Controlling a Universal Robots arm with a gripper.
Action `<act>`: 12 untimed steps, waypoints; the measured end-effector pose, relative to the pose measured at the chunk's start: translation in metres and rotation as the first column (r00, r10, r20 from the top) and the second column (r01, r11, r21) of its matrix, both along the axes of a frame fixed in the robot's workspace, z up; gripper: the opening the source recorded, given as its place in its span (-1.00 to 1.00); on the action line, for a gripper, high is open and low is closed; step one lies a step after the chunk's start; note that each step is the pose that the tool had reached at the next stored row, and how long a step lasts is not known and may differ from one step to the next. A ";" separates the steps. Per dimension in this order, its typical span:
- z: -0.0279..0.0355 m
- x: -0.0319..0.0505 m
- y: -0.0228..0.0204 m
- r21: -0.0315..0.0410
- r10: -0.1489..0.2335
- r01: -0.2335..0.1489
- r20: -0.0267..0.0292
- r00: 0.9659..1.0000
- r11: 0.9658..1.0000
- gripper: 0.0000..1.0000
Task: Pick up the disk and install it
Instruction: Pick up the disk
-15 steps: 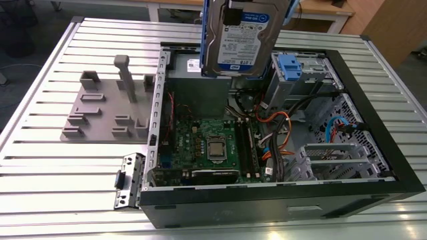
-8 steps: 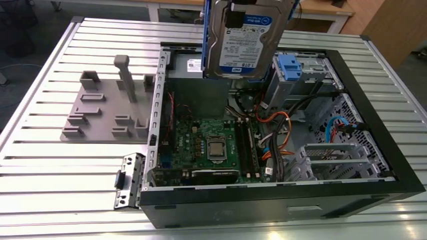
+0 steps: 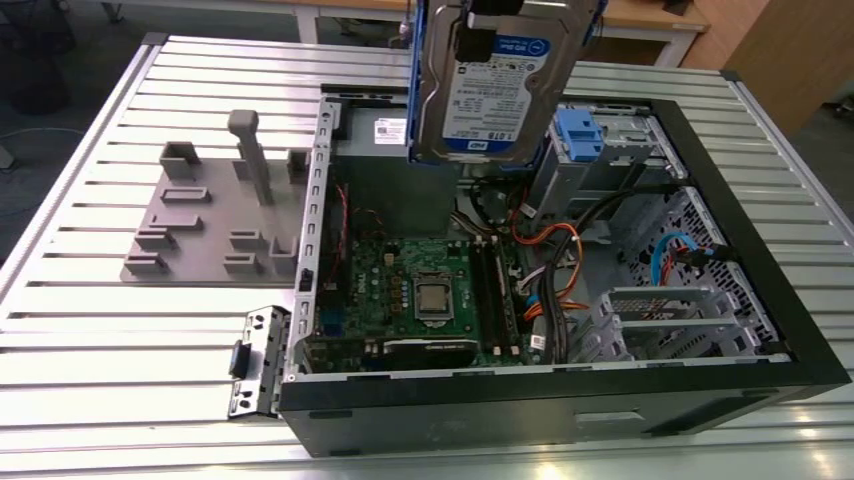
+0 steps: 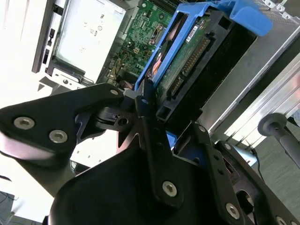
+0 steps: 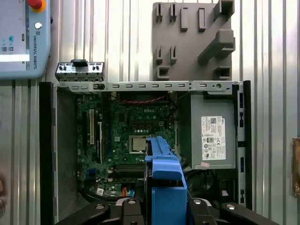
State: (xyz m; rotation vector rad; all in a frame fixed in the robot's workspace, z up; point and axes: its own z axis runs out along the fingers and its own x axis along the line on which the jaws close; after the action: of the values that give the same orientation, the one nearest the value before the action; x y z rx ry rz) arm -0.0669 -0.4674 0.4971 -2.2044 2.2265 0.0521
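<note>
The black gripper (image 4: 166, 117) pinches the flat silver disk (image 3: 494, 90) in its blue plastic frame above the open black computer case (image 3: 534, 425). It is best to hold it tight and straight, clear of the orange wires (image 3: 554, 240).

My tool (image 3: 470, 28) hangs at twelve o'clock in the exterior view, a shade toward one, and points down toward six. It is clamped on the disk (image 3: 494, 95), which hangs beneath it. In the second wrist view my black fingers (image 4: 145, 117) press on the disk's blue frame from opposite sides, and in the first wrist view my tool (image 5: 163, 208) grips that frame with a finger on each flank.
</note>
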 end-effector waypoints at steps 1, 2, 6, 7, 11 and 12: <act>0.0000 0.0003 -0.0007 0.000 0.000 0.000 0.000 1.000 1.000 -0.27; 0.0000 0.0007 -0.0016 0.000 0.000 0.000 0.000 1.000 1.000 -0.27; 0.0000 0.0020 -0.0046 0.000 0.000 0.000 0.000 1.000 1.000 -0.27; 0.0000 0.0023 -0.0054 0.000 0.000 0.000 0.000 1.000 1.000 -0.27; 0.0000 0.0036 -0.0086 0.000 0.000 0.000 0.000 1.000 1.000 -0.27; 0.0000 0.0039 -0.0094 0.000 0.000 0.000 0.000 1.000 1.000 -0.27</act>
State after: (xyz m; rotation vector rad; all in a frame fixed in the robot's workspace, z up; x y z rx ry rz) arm -0.0630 -0.4768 0.4970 -2.2044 2.2266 0.0521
